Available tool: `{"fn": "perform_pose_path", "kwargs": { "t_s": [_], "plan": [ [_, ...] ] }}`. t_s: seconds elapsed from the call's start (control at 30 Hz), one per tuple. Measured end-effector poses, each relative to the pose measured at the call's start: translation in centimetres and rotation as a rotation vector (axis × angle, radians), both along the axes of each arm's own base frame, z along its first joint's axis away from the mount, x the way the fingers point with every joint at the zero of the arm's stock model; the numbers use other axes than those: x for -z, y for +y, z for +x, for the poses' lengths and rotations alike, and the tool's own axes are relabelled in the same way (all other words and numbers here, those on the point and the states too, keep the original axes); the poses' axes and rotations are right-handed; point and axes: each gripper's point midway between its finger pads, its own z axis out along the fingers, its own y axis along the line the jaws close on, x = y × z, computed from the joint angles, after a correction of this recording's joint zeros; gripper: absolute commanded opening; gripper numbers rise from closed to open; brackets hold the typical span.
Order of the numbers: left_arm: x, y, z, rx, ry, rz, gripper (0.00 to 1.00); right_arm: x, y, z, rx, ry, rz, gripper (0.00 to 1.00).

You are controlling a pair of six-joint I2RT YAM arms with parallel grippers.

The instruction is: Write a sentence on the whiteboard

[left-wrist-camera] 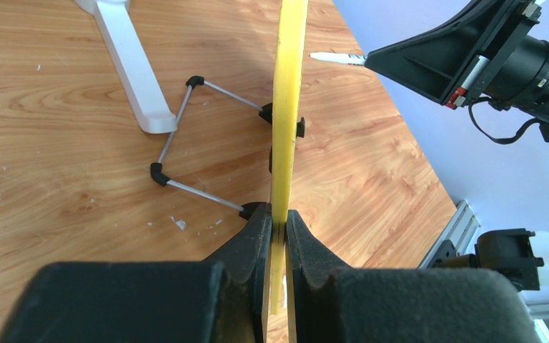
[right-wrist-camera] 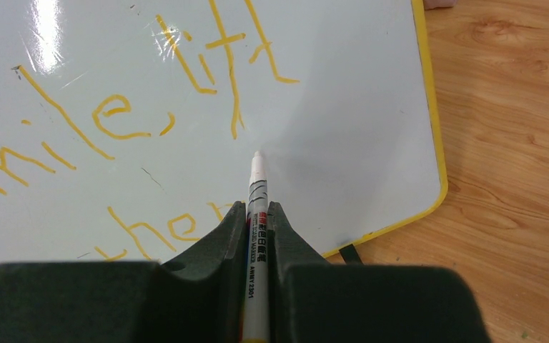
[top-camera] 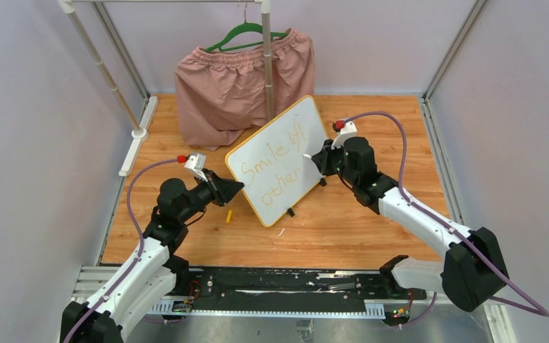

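The whiteboard stands tilted on the wooden floor, white with a thin yellow frame. My left gripper is shut on its left edge; in the left wrist view the yellow frame runs edge-on between the jaws of the left gripper. The sentence is orange handwriting in two lines, "Smile lift" above "other". My right gripper is shut on a white marker, whose tip sits at the board just below the last letters of the upper line.
Pink shorts hang on a green hanger from a white rack behind the board. A white rack foot and the board's wire stand lie on the floor. A small yellow cap rests near the board's lower left corner.
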Motion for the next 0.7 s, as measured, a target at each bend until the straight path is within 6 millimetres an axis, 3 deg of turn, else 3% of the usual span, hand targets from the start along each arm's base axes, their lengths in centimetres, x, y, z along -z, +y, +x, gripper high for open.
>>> {"fn": "perform_pose_path", "kwargs": {
  "t_s": [0.7],
  "plan": [
    [0.0, 0.0, 0.0, 0.000, -0.001, 0.000, 0.00, 1.2, 1.1, -0.1, -0.053, 0.041, 0.001, 0.00]
  ]
}}
